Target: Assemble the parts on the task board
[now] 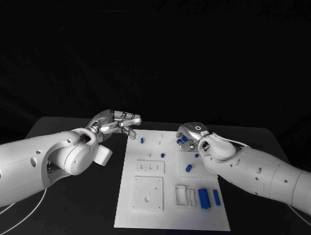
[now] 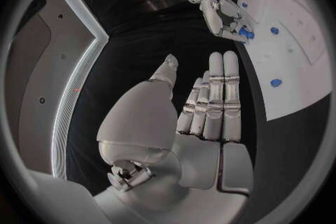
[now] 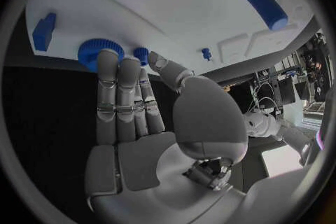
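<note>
At the far right corner of the task board (image 1: 171, 215) we see the right hand (image 1: 188, 134), its straight, close-set fingers (image 3: 115, 87) touching a blue toothed disc (image 3: 94, 51) and gripping nothing; a smaller blue part (image 3: 142, 55) lies just beside its thumb, more parts beyond; off the board's far left corner hangs the left hand (image 1: 119, 122), flat, fingers (image 2: 217, 95) together, holding nothing.
</note>
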You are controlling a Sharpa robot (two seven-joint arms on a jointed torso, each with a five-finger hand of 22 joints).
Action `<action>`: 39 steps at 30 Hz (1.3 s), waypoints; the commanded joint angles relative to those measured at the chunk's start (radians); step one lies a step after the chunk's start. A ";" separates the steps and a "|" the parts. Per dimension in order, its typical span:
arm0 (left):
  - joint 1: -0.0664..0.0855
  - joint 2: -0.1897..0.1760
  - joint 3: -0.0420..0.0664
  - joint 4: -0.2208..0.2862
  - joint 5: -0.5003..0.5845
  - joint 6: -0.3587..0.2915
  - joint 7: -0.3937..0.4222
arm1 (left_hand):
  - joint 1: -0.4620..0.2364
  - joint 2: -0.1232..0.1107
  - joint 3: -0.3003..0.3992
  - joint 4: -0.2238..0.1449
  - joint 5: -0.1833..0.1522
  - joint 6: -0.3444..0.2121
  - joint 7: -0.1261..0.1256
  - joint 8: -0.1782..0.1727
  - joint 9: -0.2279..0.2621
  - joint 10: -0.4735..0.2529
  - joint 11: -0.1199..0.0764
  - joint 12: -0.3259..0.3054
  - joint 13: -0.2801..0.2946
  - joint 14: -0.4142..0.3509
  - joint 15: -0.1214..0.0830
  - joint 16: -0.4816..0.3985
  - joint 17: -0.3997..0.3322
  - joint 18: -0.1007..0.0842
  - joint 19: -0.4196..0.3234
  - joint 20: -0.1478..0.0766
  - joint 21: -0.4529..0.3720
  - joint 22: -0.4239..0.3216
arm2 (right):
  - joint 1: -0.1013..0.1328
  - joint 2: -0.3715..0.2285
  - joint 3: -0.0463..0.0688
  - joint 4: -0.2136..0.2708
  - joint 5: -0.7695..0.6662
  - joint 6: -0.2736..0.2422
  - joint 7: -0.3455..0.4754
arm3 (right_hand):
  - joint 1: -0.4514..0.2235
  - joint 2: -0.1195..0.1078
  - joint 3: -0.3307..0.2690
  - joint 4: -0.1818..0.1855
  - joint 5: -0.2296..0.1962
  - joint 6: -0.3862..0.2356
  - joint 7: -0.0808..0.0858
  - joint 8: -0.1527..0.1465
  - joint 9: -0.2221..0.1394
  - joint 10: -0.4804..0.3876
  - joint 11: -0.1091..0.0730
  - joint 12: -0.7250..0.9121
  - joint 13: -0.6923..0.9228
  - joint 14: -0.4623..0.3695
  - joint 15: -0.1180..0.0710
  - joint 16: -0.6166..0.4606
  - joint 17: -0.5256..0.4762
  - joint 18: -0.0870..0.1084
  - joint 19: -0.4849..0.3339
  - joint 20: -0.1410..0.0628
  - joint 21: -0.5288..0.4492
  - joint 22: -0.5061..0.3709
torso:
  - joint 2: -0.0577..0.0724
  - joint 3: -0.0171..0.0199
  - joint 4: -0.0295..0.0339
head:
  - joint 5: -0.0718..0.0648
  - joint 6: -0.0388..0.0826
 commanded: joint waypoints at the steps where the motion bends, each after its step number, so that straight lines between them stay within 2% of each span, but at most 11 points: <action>1: 0.002 0.003 0.001 0.001 -0.005 0.018 0.004 | -0.003 -0.009 0.001 0.004 -0.003 -0.005 0.002 -0.004 -0.001 -0.007 -0.001 0.003 0.000 -0.006 0.004 0.004 -0.001 0.014 -0.004 0.000 0.006 0.000 | 0.000 0.003 -0.001 0.001 0.000 0.029 0.006 | -0.002 0.015 0.004 0.004 -0.006 0.012 -0.001 0.002 0.002 0.014 -0.002 -0.001 0.000 0.000 -0.004 0.005 0.002 -0.013 0.003 -0.003 0.003 0.007 | 0.003 -0.0009 -0.0008 | 0.003 0.001; 10: 0.002 0.004 0.001 -0.001 -0.005 0.019 0.002 | -0.003 -0.008 0.001 0.005 -0.003 -0.005 0.002 -0.004 -0.001 -0.007 -0.001 0.003 0.000 -0.006 0.004 0.004 -0.001 0.014 -0.004 0.000 0.007 -0.001 | -0.001 0.006 -0.002 -0.008 0.001 0.054 0.008 | 0.002 0.040 -0.009 -0.002 -0.006 0.035 -0.004 -0.001 0.002 0.038 -0.009 -0.003 -0.001 -0.001 -0.010 0.009 0.004 -0.020 0.005 -0.010 0.005 0.034 | 0.006 -0.0019 -0.0003 | 0.002 0.004; 16: 0.002 0.005 0.001 -0.003 -0.005 0.020 0.001 | -0.003 -0.008 0.001 0.005 -0.003 -0.005 0.002 -0.004 -0.001 -0.007 -0.001 0.003 0.000 -0.006 0.004 0.004 -0.001 0.014 -0.004 0.000 0.007 -0.001 | -0.001 0.007 -0.003 -0.013 0.000 0.060 0.008 | 0.002 0.040 -0.009 -0.002 -0.006 0.035 -0.004 -0.001 0.002 0.038 -0.009 -0.003 -0.001 -0.001 -0.010 0.009 0.004 -0.020 0.005 -0.010 0.005 0.034 | 0.008 -0.0023 -0.0014 | 0.003 0.004; 21: 0.002 0.006 0.001 -0.006 -0.005 0.020 0.000 | -0.003 -0.008 0.001 0.005 -0.003 -0.005 0.002 -0.004 -0.001 -0.007 -0.001 0.003 0.000 -0.006 0.004 0.004 -0.001 0.014 -0.004 0.000 0.007 -0.001 | -0.001 0.007 -0.004 -0.011 0.000 0.055 0.009 | -0.002 0.051 -0.008 -0.017 -0.006 0.037 -0.003 0.000 0.002 0.041 -0.009 -0.002 -0.001 -0.002 -0.009 0.013 0.002 -0.020 0.012 -0.010 -0.021 0.087 | 0.009 -0.0026 -0.0016 | 0.003 0.004; 24: 0.002 0.007 0.001 -0.007 -0.005 0.020 0.000 | -0.003 -0.008 0.001 0.005 -0.003 -0.005 0.002 -0.004 -0.001 -0.007 -0.001 0.003 0.000 -0.006 0.004 0.004 -0.001 0.014 -0.004 0.000 0.007 -0.001 | -0.001 0.006 -0.004 -0.007 0.000 0.035 0.007 | 0.004 0.058 -0.005 -0.018 -0.005 0.048 -0.006 0.004 0.004 0.054 -0.013 -0.001 0.000 -0.003 -0.012 0.013 0.002 -0.021 0.016 -0.011 -0.011 0.099 | 0.010 -0.0028 -0.0011 | 0.003 0.002; 26: 0.002 0.007 0.001 -0.008 -0.005 0.020 -0.001 | -0.003 -0.008 0.001 0.005 -0.003 -0.005 0.002 -0.004 -0.001 -0.007 -0.001 0.003 0.000 -0.006 0.004 0.004 -0.001 0.014 -0.004 0.000 0.007 -0.001 | -0.001 0.004 -0.004 -0.001 -0.001 0.015 0.002 | 0.017 0.075 -0.001 -0.019 -0.005 0.069 -0.010 0.009 0.010 0.082 -0.022 0.002 0.002 -0.002 -0.018 0.015 0.003 -0.023 0.023 -0.016 0.012 0.121 | 0.010 -0.0025 -0.0011 | 0.003 0.003; 31: 0.002 0.007 0.001 -0.010 -0.005 0.021 -0.002 | -0.003 -0.006 0.000 0.006 -0.003 -0.008 0.002 -0.004 -0.001 -0.009 -0.001 0.003 0.000 -0.006 0.004 0.005 -0.001 0.014 -0.004 0.000 0.008 -0.002 | 0.000 0.000 -0.004 0.017 -0.006 -0.026 -0.020 | 0.028 0.100 -0.034 -0.023 -0.007 0.113 -0.021 0.003 0.033 0.134 -0.040 -0.001 0.002 -0.004 -0.035 0.015 0.005 -0.039 0.033 -0.034 0.058 0.174 | 0.010 -0.0034 -0.0011 | 0.005 0.006; 39: 0.001 0.007 0.001 -0.013 -0.004 0.021 -0.003 | -0.003 -0.005 0.000 0.005 -0.003 -0.006 0.001 -0.004 -0.001 -0.009 -0.002 0.003 0.000 -0.006 0.003 0.004 -0.002 0.014 -0.004 0.000 0.008 -0.002 | 0.008 0.002 -0.002 0.049 -0.030 -0.073 -0.064 | 0.034 0.101 -0.044 -0.027 -0.006 0.122 -0.026 0.002 0.056 0.151 -0.046 -0.001 0.002 -0.002 -0.041 0.013 0.006 -0.044 0.032 -0.041 0.058 0.206 | 0.011 -0.0042 -0.0006 | 0.006 0.017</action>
